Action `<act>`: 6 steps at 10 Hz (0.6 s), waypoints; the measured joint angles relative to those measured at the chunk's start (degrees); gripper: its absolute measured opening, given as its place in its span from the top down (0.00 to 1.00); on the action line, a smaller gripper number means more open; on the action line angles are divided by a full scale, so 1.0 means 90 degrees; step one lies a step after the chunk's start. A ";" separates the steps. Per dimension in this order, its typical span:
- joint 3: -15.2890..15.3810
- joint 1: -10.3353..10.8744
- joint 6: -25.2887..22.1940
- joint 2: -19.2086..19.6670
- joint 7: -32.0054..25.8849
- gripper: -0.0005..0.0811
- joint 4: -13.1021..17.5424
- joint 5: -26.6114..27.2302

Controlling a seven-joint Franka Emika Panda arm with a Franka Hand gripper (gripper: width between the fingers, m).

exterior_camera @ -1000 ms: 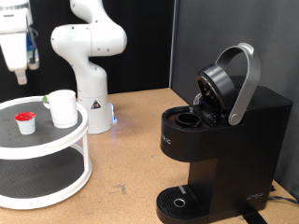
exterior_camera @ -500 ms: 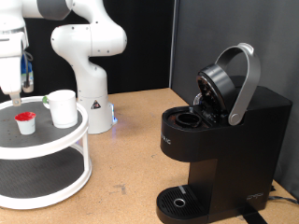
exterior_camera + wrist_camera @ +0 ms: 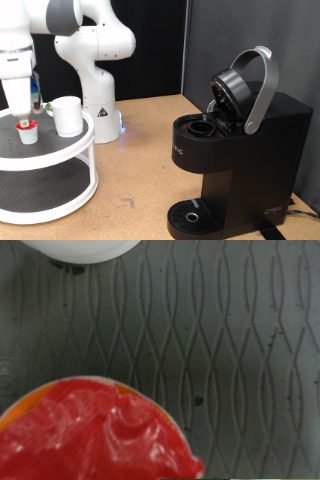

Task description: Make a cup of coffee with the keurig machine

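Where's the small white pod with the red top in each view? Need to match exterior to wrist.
Exterior view: the small white pod with the red top sits on the upper tier of the round white two-tier stand, at the exterior view's left, just under the gripper.
Wrist view: its red foil top fills much of the frame.
Shared landmark: the plain white cylindrical cup beside it.

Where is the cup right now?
In the exterior view the cup stands at the left, on the top tier of the round stand, just right of the pod and the gripper.
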 joint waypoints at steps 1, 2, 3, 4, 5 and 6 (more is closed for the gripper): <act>0.0000 -0.0016 0.0152 0.0074 0.0000 0.01 -0.0075 -0.0031; -0.0001 -0.0028 0.0263 0.0153 0.0000 0.01 -0.0124 -0.0048; -0.0002 -0.0035 0.0355 0.0220 0.0001 0.01 -0.0162 -0.0050; -0.0006 -0.0036 0.0399 0.0288 0.0001 0.01 -0.0173 -0.0050; -0.0011 -0.0036 0.0415 0.0341 0.0001 0.01 -0.0179 -0.0050; -0.0017 -0.0036 0.0423 0.0358 0.0000 0.01 -0.0192 -0.0050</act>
